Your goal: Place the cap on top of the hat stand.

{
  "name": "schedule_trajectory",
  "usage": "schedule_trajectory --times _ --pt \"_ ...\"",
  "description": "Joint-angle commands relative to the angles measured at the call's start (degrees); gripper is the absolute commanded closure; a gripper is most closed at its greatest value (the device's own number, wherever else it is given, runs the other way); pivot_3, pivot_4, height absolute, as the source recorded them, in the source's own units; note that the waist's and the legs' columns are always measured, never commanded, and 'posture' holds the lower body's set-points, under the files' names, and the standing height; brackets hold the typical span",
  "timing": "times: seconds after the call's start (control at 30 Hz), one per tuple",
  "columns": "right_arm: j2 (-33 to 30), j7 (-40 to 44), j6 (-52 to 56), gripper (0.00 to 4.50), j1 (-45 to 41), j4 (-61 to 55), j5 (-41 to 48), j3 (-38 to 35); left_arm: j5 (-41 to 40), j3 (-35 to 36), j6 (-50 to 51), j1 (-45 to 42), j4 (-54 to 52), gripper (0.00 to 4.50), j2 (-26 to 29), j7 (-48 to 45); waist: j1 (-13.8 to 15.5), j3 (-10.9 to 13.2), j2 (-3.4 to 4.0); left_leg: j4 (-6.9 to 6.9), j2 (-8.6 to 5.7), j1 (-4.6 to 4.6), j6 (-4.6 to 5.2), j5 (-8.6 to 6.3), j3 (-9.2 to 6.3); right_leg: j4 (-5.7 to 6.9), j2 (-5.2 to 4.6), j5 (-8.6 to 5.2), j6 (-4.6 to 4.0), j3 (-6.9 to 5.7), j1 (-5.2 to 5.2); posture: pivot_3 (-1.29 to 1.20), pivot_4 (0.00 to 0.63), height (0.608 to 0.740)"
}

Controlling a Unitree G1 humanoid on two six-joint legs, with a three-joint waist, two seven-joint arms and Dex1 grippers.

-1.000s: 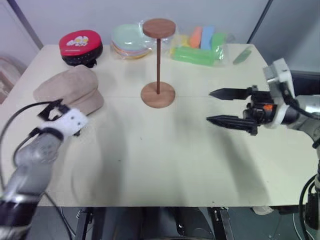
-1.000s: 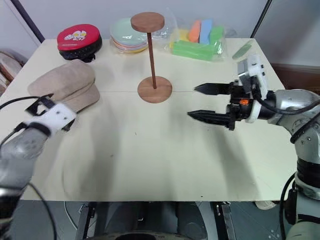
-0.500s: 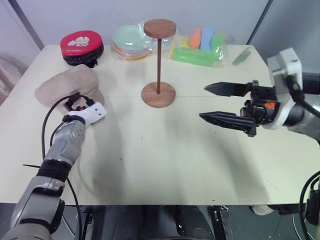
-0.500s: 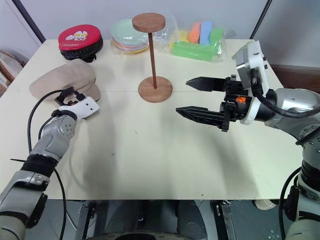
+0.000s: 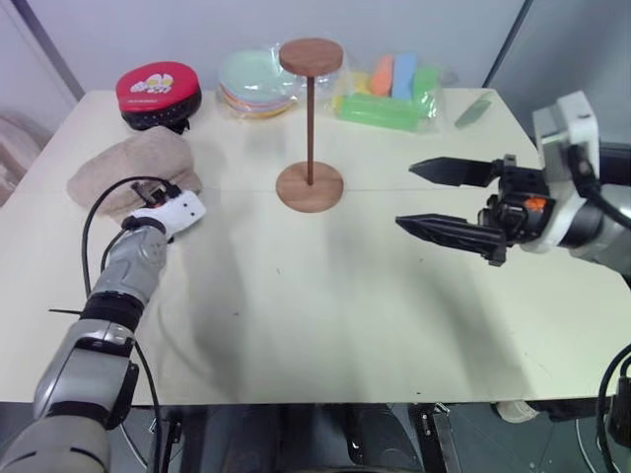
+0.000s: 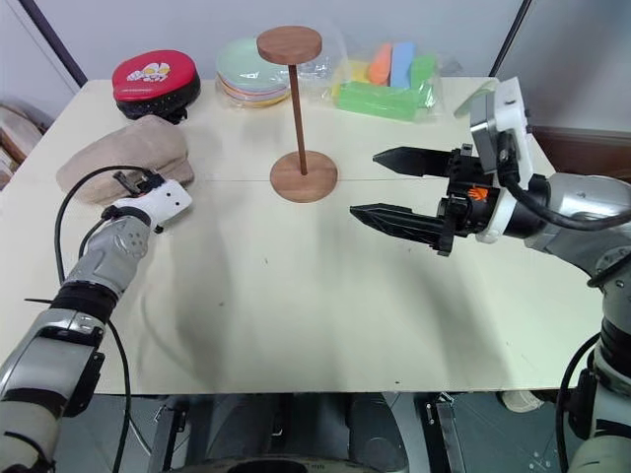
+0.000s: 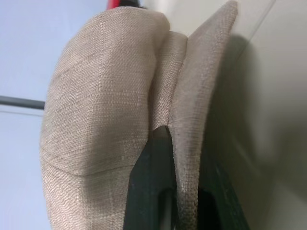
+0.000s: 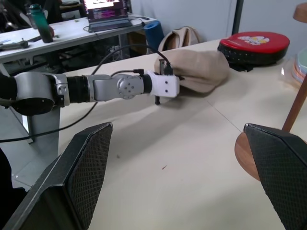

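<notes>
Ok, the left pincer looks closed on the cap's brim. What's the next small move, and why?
Probably lift the cap a little off the table. The left pincer is shut with the brim pinched between its fingers, yet the cap still lies flat at the table's left, away from the hat stand. A short raise would test the grip before carrying it over to the stand's bare top disc.
</notes>
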Motion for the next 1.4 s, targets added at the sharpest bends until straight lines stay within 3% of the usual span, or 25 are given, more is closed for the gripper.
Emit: schedule_trajectory --times 0.03,0.27,0.5,0.7,1.0,1.17,1.27,1.4 --pt "-2.09 -0.21 -1.88 0.0 0.51 -0.88 -0.28 -3.55 -1.37 2.76 -2.04 -2.15 -4.26 4.43 2.73 0.65 0.03 0.01 -0.01 0.0 0.0 -0.01 0.0 0.0 0.0 0.0 0.0 0.0 0.0 0.0 -0.01 0.0 0.15 0.74" --pt "-5.42 -1.43 -3.14 0.0 0.33 3.35 -0.6 -8.76 -3.46 5.73 -12.51 -14.35 -18.21 4.43 6.23 -0.28 1.16 0.12 -0.2 0.45 0.0 -0.53 0.0 0.0 -0.22 -0.01 0.0 0.05 0.08 -0.2 -0.18 0.0 0.15 0.74" --pt "-6.23 -2.19 -3.48 0.0 2.5 3.77 -0.79 -12.05 -6.07 2.52 -25.41 -23.11 -25.92 4.43 1.89 -5.62 1.36 0.08 -0.14 0.77 -0.18 -0.88 0.16 -0.09 -0.11 -0.11 -0.16 0.18 0.3 -0.15 -0.31 0.0 0.15 0.74" --pt "-5.88 -3.39 -3.85 0.0 4.25 2.44 -0.7 -13.05 -2.99 -3.02 -30.57 -19.45 -29.81 4.43 -2.49 -11.12 0.92 0.07 -0.12 0.84 -0.21 -0.81 0.17 -0.08 -0.09 -0.08 -0.04 0.2 0.35 -0.11 -0.23 0.0 0.15 0.74" --pt "-5.6 -5.73 -3.76 0.0 6.12 1.5 0.18 -14.34 9.27 -4.47 -25.19 -11.93 -36.14 4.43 -1.93 -10.89 0.01 0.07 -0.11 0.84 -0.16 -0.79 0.18 -0.08 -0.11 0.01 0.07 0.21 0.35 -0.09 -0.27 0.0 0.15 0.74" --pt "-5.38 -6.3 -4.35 0.0 6.25 1.63 -0.25 -13.43 10.93 -4.85 -23.84 -8.77 -37.65 4.43 -2.88 -12.75 0.37 0.07 -0.1 0.89 -0.13 -0.79 0.18 -0.08 -0.13 0.01 0.01 0.21 0.35 -0.1 -0.22 0.0 0.15 0.74" --pt "-6.2 -5.12 -6.1 0.0 7.55 0.78 -4.05 -11.23 10.94 -4.88 -23.78 -7.63 -37.79 3.42 -3.08 -13.58 0.3 0.07 -0.1 0.9 -0.13 -0.79 0.18 -0.08 -0.13 0.01 0.01 0.21 0.36 -0.1 -0.22 0.0 0.15 0.74" --pt "-6.44 -4.43 -8.57 0.0 8.5 -0.58 -8.18 -8.54 10.58 -4.14 -23.63 -6.13 -37.92 1.44 -2.41 -14.66 0.08 0.06 -0.1 0.9 -0.13 -0.78 0.18 -0.08 -0.13 0.02 0.02 0.21 0.36 -0.1 -0.23 0.0 0.15 0.74"
